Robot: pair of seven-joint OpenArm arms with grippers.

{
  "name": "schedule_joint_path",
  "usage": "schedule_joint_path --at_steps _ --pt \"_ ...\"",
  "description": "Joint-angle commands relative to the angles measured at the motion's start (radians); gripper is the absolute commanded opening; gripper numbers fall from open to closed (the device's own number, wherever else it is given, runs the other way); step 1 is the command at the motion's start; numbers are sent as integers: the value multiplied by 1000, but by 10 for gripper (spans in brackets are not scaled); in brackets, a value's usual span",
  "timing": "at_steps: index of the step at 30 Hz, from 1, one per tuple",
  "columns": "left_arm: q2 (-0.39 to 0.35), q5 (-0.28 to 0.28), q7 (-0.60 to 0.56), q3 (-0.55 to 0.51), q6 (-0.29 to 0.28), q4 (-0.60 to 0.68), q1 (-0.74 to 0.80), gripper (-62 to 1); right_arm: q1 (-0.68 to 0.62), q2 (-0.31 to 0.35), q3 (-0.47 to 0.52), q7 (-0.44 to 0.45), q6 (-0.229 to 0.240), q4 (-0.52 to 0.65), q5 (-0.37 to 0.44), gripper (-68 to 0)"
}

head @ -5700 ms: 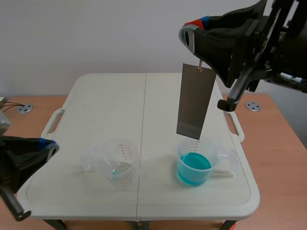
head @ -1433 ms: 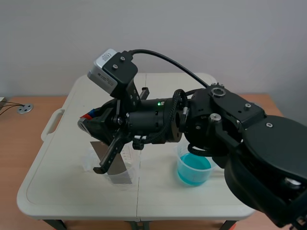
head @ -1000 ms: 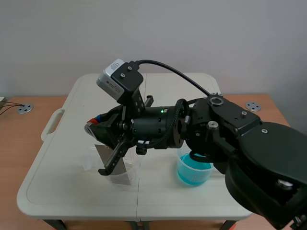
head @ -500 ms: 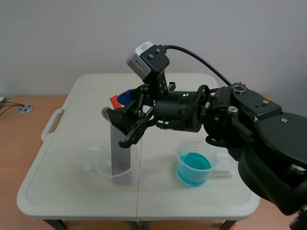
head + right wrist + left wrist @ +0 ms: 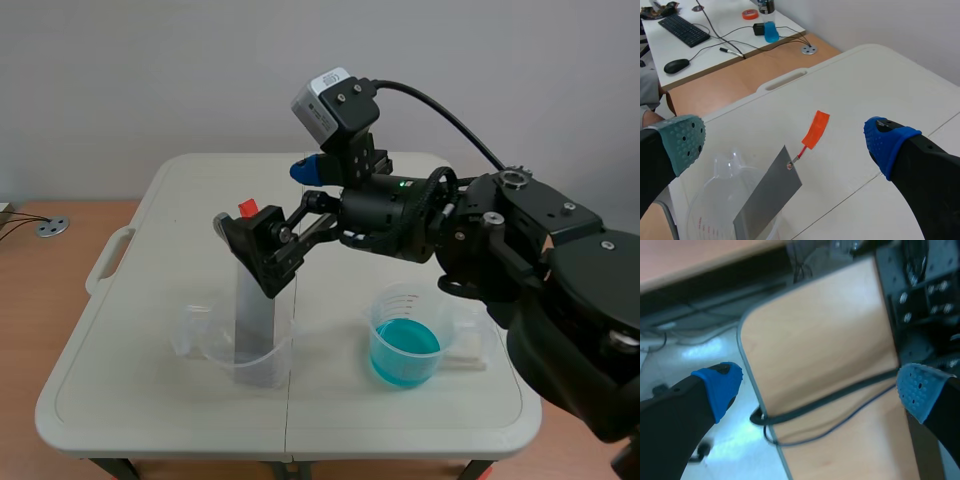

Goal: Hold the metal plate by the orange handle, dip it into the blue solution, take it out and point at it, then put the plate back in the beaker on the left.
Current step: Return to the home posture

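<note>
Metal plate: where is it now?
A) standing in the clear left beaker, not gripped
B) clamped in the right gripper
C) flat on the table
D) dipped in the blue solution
A: the metal plate stands in the clear beaker, and the right gripper is open, apart from the orange handle.

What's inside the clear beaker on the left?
The beaker holds the metal plate, leaning, orange handle above the rim. Liquid at the bottom can't be made out.
</note>
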Motion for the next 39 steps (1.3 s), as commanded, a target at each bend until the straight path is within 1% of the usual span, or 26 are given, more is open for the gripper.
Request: schedule_joint_path --at_steps 1,4,7,10,12,15,18,23,27,36,39 --pt "-1 -10 -42 -2 1 18 -3 14 11 38 1 28 -24 51 8 -10" --pt "-1 -41 -76 -2 2 25 -26 14 -6 86 3 59 -66 98 9 -10" --pt "-1 -42 -89 -15 9 52 -39 14 -38 131 11 60 -85 148 11 -10" --pt "-3 -42 -161 -52 9 97 -39 14 -89 171 33 60 -103 198 11 -10" --pt "-6 -42 -203 -86 9 143 -39 14 -128 195 53 65 -111 231 11 -10" --pt "-21 -42 -225 -126 9 232 -39 14 -194 229 92 78 -115 275 14 -10" --pt "-43 -41 -226 -152 9 323 -39 14 -264 256 134 79 -115 320 15 -10" --pt "-62 -40 -225 -196 9 459 -39 14 -386 299 209 102 -134 395 15 -10" --pt "-67 -40 -230 -215 9 554 -39 14 -483 320 270 105 -137 444 15 -10" --pt "-67 -40 -229 -213 4 763 -39 14 -707 322 382 139 -137 558 15 -10" --pt "-67 -40 -226 -213 -28 816 -39 14 -780 322 413 153 -137 595 15 -10"
